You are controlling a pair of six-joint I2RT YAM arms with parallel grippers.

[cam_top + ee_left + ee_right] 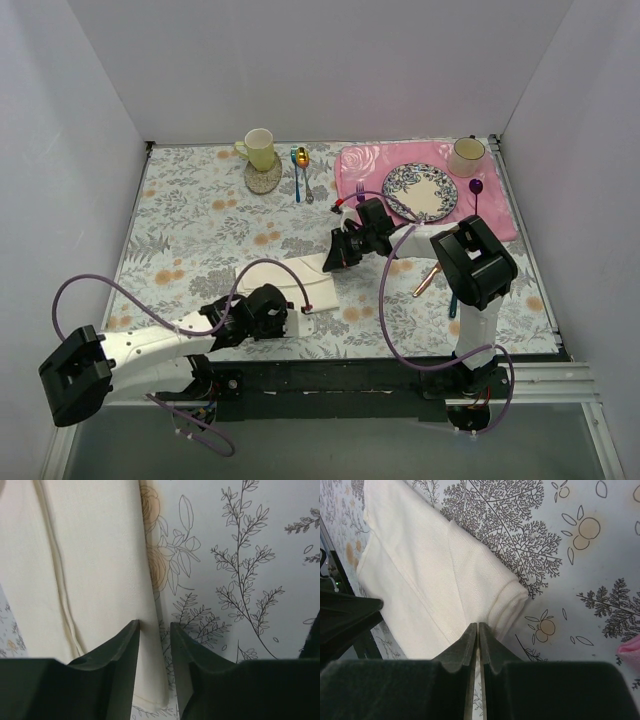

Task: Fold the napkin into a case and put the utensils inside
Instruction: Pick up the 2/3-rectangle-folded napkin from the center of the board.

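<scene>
The napkin point(285, 275) lies folded on the worktop point(190, 220) between my arms, my right jaws pinched shut on one end, I think to keep the fold from slipping, while my left jaws stand partly open over its near edge, holding nothing.

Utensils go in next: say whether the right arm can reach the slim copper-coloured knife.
Probably yes: the slim copper-coloured knife lies uncovered beside that arm, but its end effector, shut on the cream-white cloth napkin, must let go first.
</scene>
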